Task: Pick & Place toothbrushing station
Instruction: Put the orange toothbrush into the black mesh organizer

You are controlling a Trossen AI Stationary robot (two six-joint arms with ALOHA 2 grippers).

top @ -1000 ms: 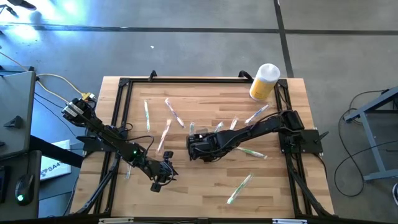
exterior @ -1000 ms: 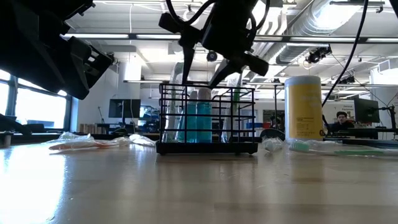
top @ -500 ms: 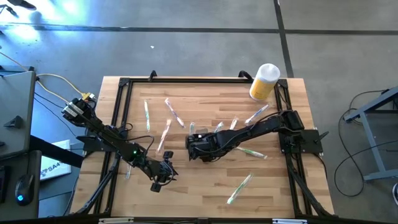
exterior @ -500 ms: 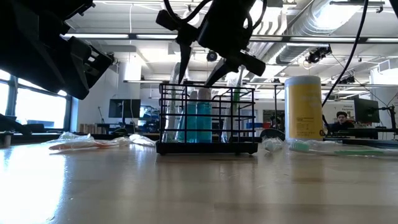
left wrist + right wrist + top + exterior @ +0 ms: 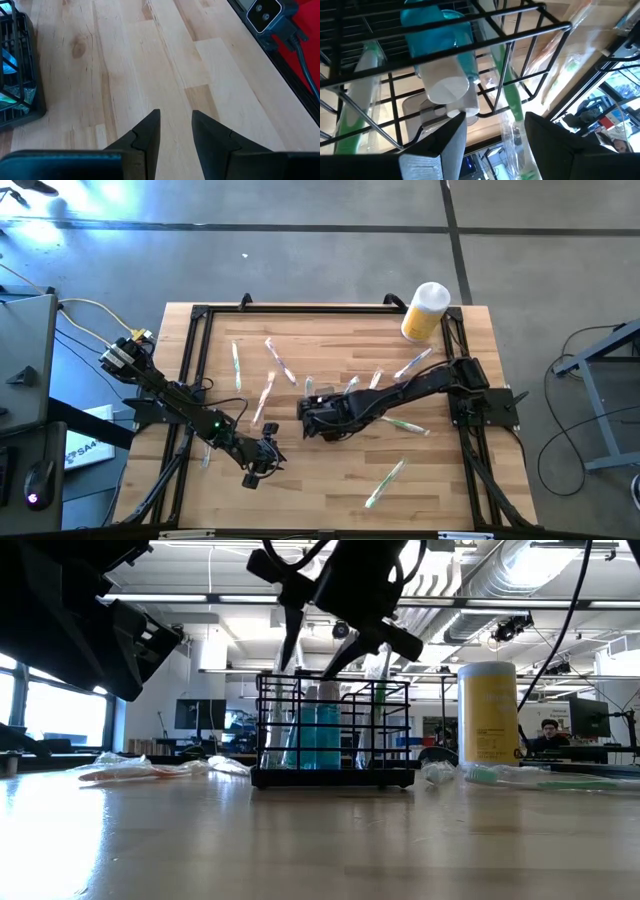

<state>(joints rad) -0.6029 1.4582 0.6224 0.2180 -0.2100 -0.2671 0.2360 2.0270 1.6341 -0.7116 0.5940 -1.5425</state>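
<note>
Hovering over the toothbrushing station (image 5: 333, 730), the right gripper (image 5: 310, 640) hangs just above the caddy's top rim with its two dark fingers (image 5: 445, 142) parted and nothing between them; the right wrist view looks down past them through the black wire grid at a teal tube with a white cap (image 5: 447, 90) and wrapped green-handled toothbrushes (image 5: 512, 102) inside. The caddy stands upright on the wooden table (image 5: 330, 490), near its middle, and in the high view the right gripper (image 5: 318, 420) and its arm cover most of it. To one side of the caddy, toward the right arm's base, a yellow cylinder with a white lid (image 5: 488, 712) stands upright at the table's far corner, well apart from the caddy. Wrapped toothbrushes (image 5: 385, 483) lie scattered flat on the table around the caddy, some beside it and one well off toward the near edge. The left gripper (image 5: 262, 464) waits over bare wood on the other side of the caddy, near the table's front edge, its fingers (image 5: 147, 132) slightly apart and holding nothing, with a corner of the caddy (image 5: 20, 75) showing in its wrist view.
</note>
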